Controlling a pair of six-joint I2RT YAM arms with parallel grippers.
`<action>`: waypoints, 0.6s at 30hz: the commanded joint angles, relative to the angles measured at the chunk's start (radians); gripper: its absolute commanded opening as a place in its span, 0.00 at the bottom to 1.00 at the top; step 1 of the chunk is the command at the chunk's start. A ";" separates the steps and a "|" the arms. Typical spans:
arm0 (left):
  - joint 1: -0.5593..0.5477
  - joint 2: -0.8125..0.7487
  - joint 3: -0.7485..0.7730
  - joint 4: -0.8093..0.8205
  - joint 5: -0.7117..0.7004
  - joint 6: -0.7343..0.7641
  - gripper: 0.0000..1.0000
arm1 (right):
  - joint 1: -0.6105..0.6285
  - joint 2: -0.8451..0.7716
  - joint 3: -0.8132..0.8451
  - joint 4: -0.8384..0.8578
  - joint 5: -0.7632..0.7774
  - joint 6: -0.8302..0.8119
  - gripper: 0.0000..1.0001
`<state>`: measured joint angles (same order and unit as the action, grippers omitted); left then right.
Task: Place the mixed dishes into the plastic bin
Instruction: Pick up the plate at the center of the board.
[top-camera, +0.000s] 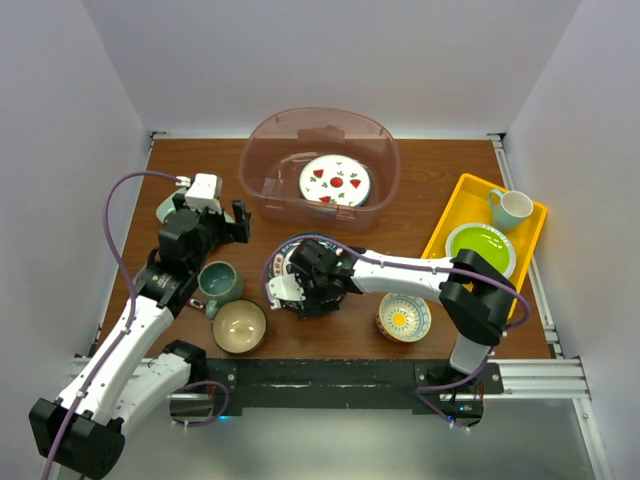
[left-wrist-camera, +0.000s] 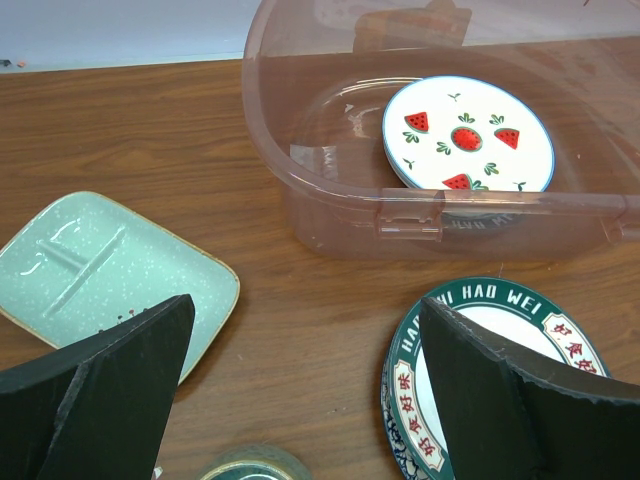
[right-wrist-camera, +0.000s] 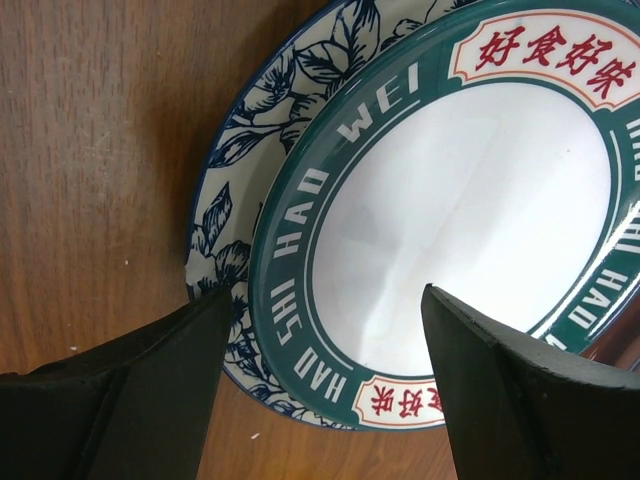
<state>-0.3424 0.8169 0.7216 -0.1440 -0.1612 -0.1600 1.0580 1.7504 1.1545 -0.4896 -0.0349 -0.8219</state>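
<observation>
One fruit plate (top-camera: 335, 182) sits in the bin (top-camera: 262, 160), upper centre; stacked plates (right-wrist-camera: 460, 200), mug (top-camera: 218, 282), tan bowl (top-camera: 240, 326), patterned bowl (top-camera: 403, 318) and mint dish (left-wrist-camera: 100, 265) remain outside (left gripper (left-wrist-camera: 305, 305) and right gripper (right-wrist-camera: 328, 290) both spread, empty).

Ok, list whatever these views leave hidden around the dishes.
Blue-patterned plate: right wrist view, mostly covered by the green-rimmed plate; top view, under the right gripper.
Mint dish: top view, behind the left arm.
Teal mug: left wrist view, cut by bottom edge.
</observation>
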 joint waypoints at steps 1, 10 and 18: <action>0.005 -0.009 -0.001 0.029 -0.006 0.020 1.00 | 0.000 0.020 -0.013 0.022 0.012 0.017 0.81; 0.005 -0.010 -0.001 0.027 -0.006 0.020 1.00 | 0.000 0.035 -0.032 0.046 0.029 0.015 0.79; 0.005 -0.012 -0.001 0.027 -0.006 0.019 1.00 | 0.000 0.054 -0.055 0.056 0.030 0.003 0.61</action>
<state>-0.3424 0.8169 0.7216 -0.1440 -0.1612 -0.1600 1.0580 1.7786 1.1328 -0.4168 -0.0082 -0.8230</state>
